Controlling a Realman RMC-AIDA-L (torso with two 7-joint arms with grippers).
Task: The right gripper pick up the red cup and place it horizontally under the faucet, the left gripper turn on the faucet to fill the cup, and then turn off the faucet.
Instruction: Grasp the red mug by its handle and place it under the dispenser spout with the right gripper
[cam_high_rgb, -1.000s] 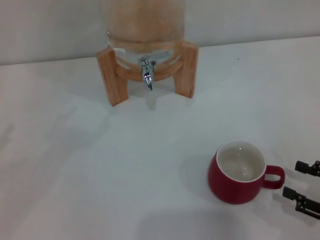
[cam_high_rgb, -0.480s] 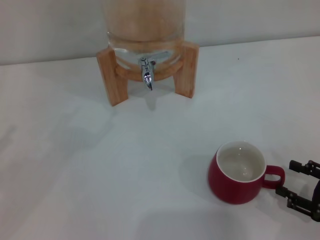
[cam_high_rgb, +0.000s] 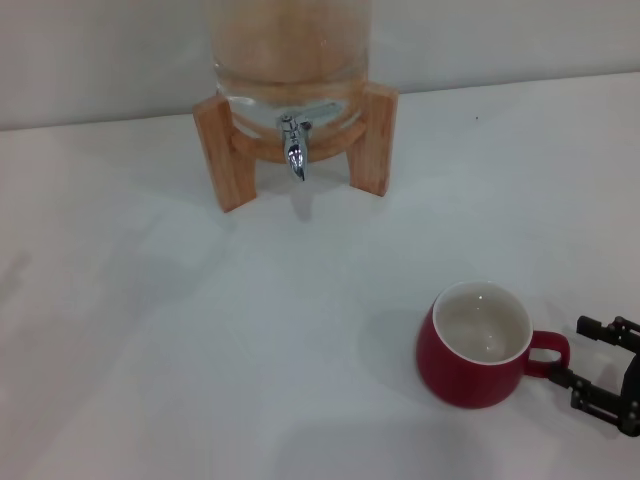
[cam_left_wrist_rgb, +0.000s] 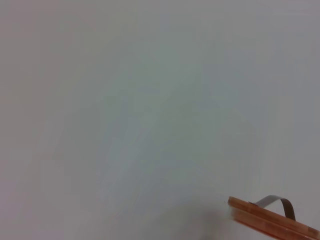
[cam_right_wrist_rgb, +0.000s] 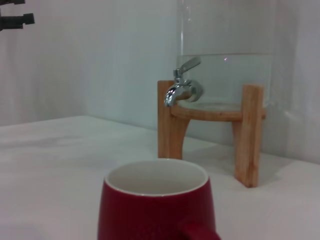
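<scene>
1. Lighting: even, diffuse, fairly bright; the white table (cam_high_rgb: 150, 330) is washed out with a faint greenish cast.
2. Shadows: soft, lying left of the red cup (cam_high_rgb: 478, 345) and beneath the wooden stand (cam_high_rgb: 228, 150).
3. Glare: small highlights on the faucet (cam_high_rgb: 295, 150).
4. Focus: the left wrist view is nearly featureless; the head view is slightly soft.

White table (cam_high_rgb: 150, 330): red cup (cam_high_rgb: 472, 350), wooden stand (cam_high_rgb: 225, 150).
</scene>
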